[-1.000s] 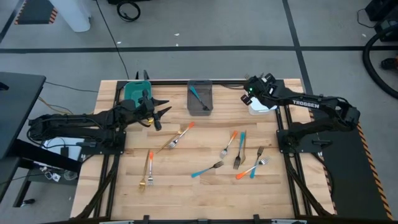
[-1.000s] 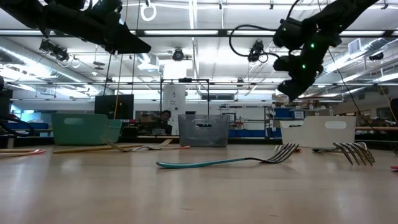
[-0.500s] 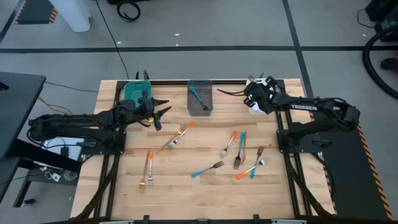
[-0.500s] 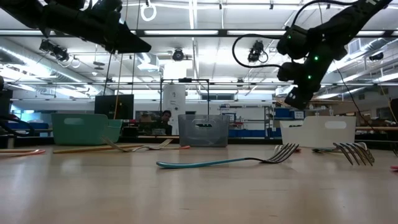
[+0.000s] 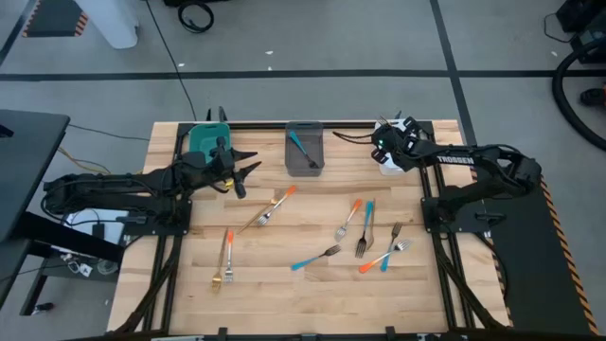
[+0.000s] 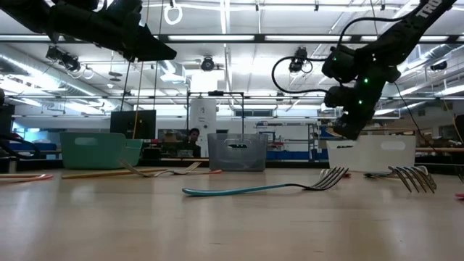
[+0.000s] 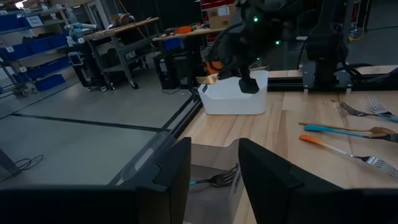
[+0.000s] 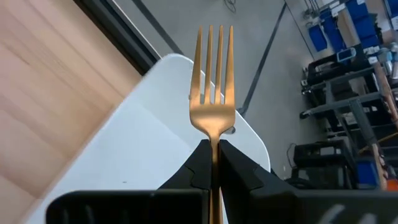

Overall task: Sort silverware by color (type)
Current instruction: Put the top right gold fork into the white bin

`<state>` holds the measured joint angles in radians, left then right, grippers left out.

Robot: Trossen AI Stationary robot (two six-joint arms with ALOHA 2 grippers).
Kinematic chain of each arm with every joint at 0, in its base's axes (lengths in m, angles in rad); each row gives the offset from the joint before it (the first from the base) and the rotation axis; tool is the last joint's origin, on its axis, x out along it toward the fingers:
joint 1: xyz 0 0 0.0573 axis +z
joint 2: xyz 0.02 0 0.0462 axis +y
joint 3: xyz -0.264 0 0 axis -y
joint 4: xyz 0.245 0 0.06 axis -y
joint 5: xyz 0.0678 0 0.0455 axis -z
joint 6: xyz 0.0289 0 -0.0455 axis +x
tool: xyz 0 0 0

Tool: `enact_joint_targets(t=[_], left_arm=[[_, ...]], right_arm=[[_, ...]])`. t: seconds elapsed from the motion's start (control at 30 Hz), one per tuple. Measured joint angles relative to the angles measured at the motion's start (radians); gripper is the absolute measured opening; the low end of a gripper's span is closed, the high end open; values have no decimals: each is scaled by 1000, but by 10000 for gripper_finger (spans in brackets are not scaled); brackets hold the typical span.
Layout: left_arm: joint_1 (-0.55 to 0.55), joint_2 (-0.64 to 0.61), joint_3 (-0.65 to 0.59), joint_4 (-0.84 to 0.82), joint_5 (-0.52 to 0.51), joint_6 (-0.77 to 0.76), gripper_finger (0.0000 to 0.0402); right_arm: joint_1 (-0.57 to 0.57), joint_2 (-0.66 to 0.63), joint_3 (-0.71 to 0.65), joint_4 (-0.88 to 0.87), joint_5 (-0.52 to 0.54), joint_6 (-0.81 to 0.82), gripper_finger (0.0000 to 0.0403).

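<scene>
Right fingers [image 8: 213, 154] pinched tight on a golden fork [image 8: 213, 93] above the white bin [image 8: 149, 149]; left fingers [image 7: 214, 171] apart, empty.

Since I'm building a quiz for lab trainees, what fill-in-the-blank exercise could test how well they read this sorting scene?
1. The right end effector is shut on a golden fork above the ____ bin.
2. The grey bin already holds a fork with a ____ handle.
3. The left end effector hovers beside the ____ bin, holding nothing.
4. The fork lying nearest the low camera has a ____ handle.

Missing words: white; blue; teal; blue
</scene>
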<state>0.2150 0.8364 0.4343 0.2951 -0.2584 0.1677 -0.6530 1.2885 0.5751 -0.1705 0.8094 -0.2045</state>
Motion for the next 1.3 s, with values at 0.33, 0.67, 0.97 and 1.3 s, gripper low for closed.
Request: enact_joint_targets(t=[0.33, 0.67, 0.97, 1.3], left_arm=[[0, 0, 0, 0, 0, 0, 142], [0, 0, 0, -2, 0, 0, 142], [0, 0, 0, -3, 0, -6, 142], [0, 0, 0, -3, 0, -7, 142]], right_arm=[[-41, 20, 0, 16, -103, 9, 22], [-44, 20, 0, -28, -105, 22, 24], [-45, 19, 0, -50, -139, 50, 31], [-71, 19, 1, -87, -158, 90, 57]])
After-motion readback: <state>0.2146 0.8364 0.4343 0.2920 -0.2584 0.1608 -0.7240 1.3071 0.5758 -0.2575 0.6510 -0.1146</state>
